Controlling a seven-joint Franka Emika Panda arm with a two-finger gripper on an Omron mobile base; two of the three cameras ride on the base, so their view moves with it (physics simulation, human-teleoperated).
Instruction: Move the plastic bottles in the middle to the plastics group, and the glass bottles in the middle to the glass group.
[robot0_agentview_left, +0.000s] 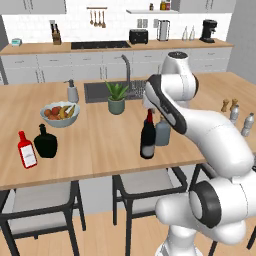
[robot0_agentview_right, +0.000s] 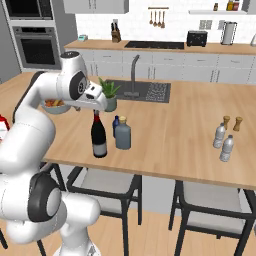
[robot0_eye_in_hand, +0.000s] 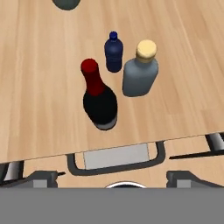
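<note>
Fingertips (robot0_eye_in_hand: 41, 179) sit far apart at the bottom corners of my hand view, so I read the gripper (robot0_eye_in_hand: 113, 180) as wide open with nothing between its jaws. From both base cameras the hand itself is hard to make out: the wrist (robot0_agentview_right: 92, 100) hangs above the wine bottle (robot0_eye_in_hand: 99, 98), and the arm's own bulk covers the fingers.

Looking down, I see that wine bottle upright near the counter edge (robot0_eye_in_hand: 109, 146), red top up. Just beside it stands the grey bottle (robot0_eye_in_hand: 140, 74) with its tan cap. The blue bottle (robot0_eye_in_hand: 113, 52) stands behind those two, close to both; I cannot tell whether any of them touch. In the left base view the forearm cuts across the grey bottle (robot0_agentview_left: 162, 132); in the right base view the blue one (robot0_agentview_right: 116, 125) is mostly hidden behind the grey.

Well apart, at the counter's right end, the two water bottles (robot0_agentview_right: 223, 142) stand side by side, near a pair of small shakers (robot0_agentview_right: 232, 123). At the left end stand the red bottle (robot0_agentview_left: 27, 150) and the black flask (robot0_agentview_left: 45, 142), just beside each other, with a fruit bowl (robot0_agentview_left: 60, 114) behind them. A potted plant (robot0_agentview_left: 116, 97) stands by the sink (robot0_agentview_left: 100, 92).
</note>
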